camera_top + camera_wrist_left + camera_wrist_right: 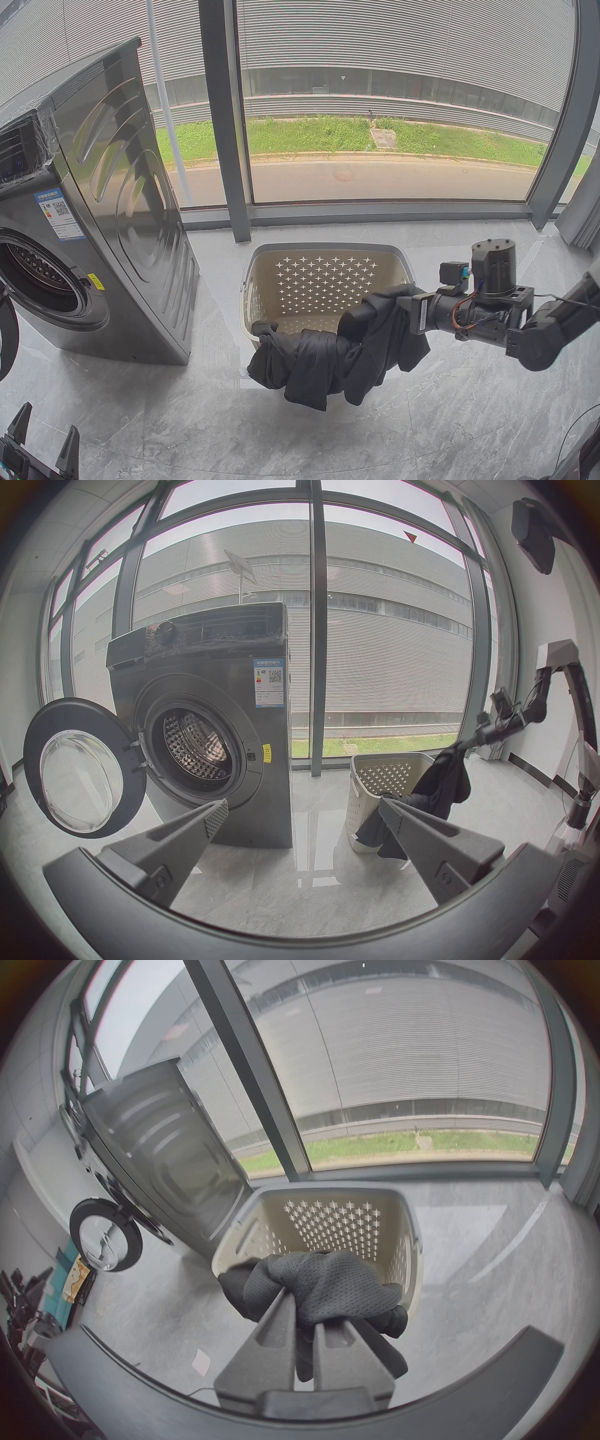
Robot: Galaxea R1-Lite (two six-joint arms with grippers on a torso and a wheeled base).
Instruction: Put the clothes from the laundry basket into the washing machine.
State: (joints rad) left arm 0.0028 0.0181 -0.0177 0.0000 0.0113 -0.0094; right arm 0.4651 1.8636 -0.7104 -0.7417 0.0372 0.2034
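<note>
Pinching one end of the dark garment (337, 359) between pressed fingers, the right gripper (305, 1319) holds it up, probably to pull it free of the laundry basket (325, 275). The cloth drapes over the near rim. Its long axis runs sideways and sags toward the washing machine (125, 206), whose door is open. The left gripper (301, 806) hangs low, spread and holding nothing.

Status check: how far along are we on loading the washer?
Done: the washing machine door is open; the drum looks empty. In hand: right gripper shut on the dark garment, which drapes over the laundry basket rim. To do: carry it into the drum. The left gripper is open, holding nothing.
</note>
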